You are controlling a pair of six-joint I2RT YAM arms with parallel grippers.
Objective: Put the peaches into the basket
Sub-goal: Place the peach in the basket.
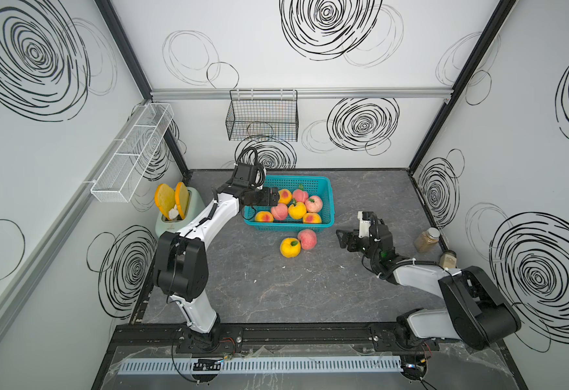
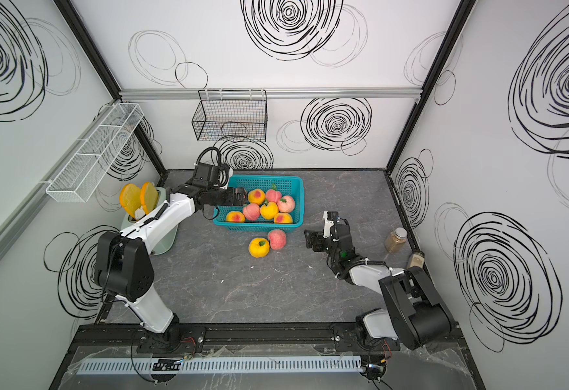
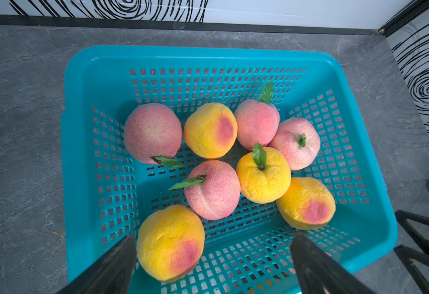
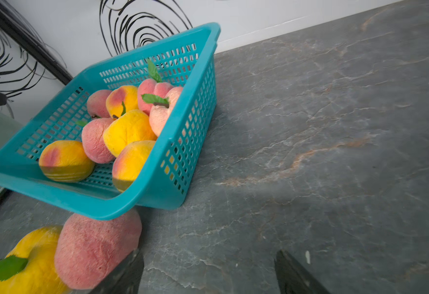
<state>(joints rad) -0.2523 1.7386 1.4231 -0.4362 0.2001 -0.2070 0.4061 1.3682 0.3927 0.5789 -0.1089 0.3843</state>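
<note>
The turquoise basket (image 1: 296,178) (image 2: 266,178) (image 3: 198,52) (image 4: 101,203) stands at the back middle of the table and holds several peaches (image 1: 297,210) (image 3: 263,175), pink and yellow. My left gripper (image 1: 276,197) (image 2: 242,197) (image 3: 214,239) hovers open over the basket's left end with nothing in it; a yellow blushed peach (image 3: 170,244) lies on the basket floor beside one finger. In front of the basket, a yellow peach (image 1: 290,247) (image 4: 35,259) and a pink peach (image 1: 307,239) (image 4: 93,249) sit together on the table. My right gripper (image 1: 340,239) (image 2: 307,239) (image 4: 208,253) is open and empty, low, just right of the pink one.
A mint toaster (image 1: 178,219) with toast slices (image 1: 166,199) stands left of the basket under my left arm. Two jars (image 1: 428,239) (image 1: 447,260) stand by the right wall. A black wire basket (image 1: 262,116) and a white mesh rack (image 1: 134,152) hang on the walls.
</note>
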